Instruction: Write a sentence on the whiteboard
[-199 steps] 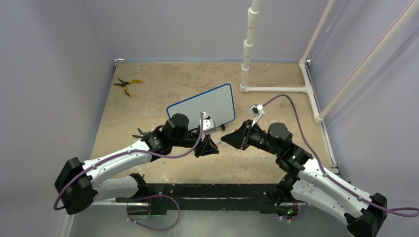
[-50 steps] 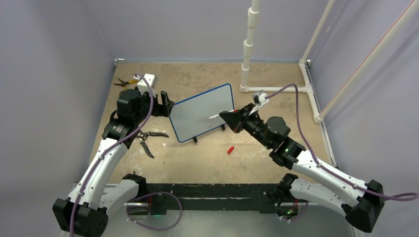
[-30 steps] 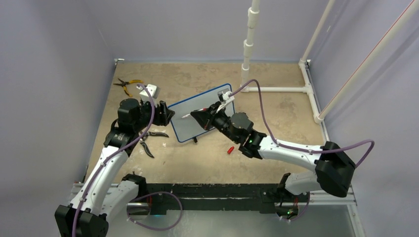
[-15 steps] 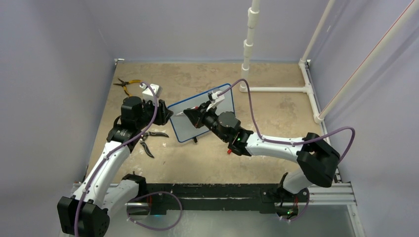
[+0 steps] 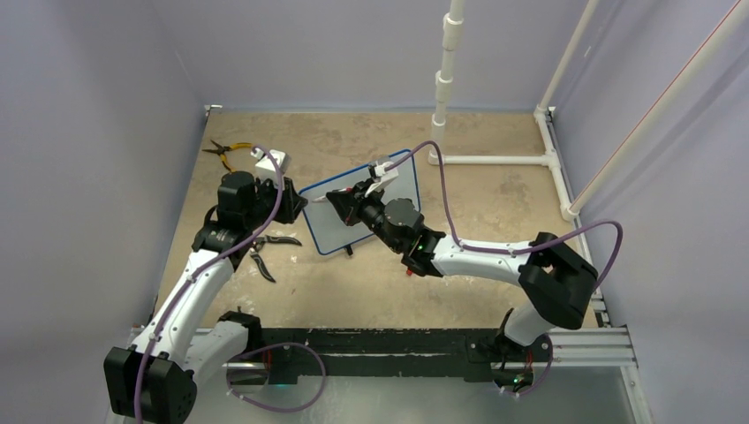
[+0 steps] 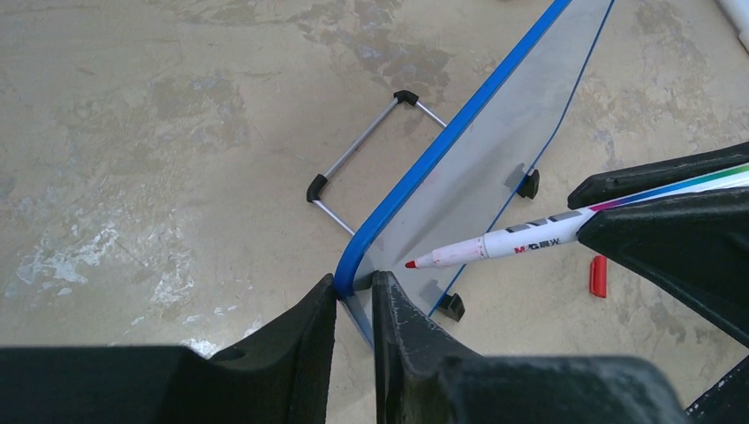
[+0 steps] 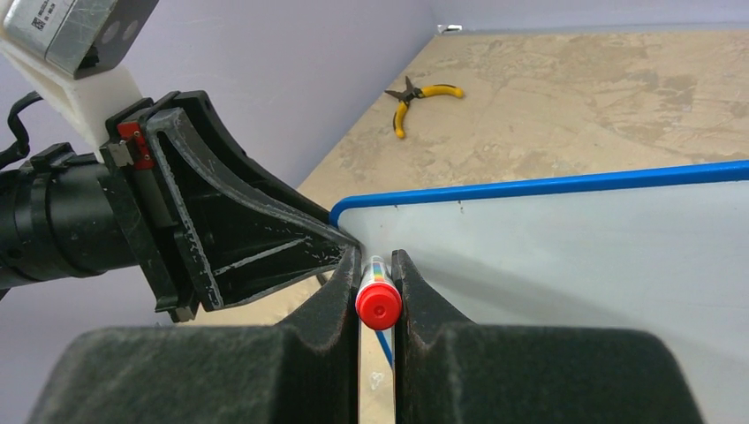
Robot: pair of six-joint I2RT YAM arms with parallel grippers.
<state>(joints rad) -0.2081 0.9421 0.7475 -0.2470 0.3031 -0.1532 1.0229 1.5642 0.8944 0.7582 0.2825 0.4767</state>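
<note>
Both grippers crowded whiteboard (image 6: 495,150), tilted mid-table: left gripper (image 6: 355,287) pinched its frame corner; right gripper (image 7: 378,265) clenched marker (image 6: 512,241), red tip aimed at blank face just beside that corner.

Pale lavender walls closed in the scene on three sides: a left wall (image 5: 88,132), a far wall (image 5: 336,53) and a right wall (image 5: 680,203), all plain under soft, even light. The tabletop (image 5: 353,300) was a mottled beige (stone-like in pattern, with paler scuffed patches). At the far right an upright white pipe (image 5: 444,88) rose from it, joined at its foot to a horizontal pipe (image 5: 495,160) running right. A black rail (image 5: 380,340) ran along the near edge.
</note>
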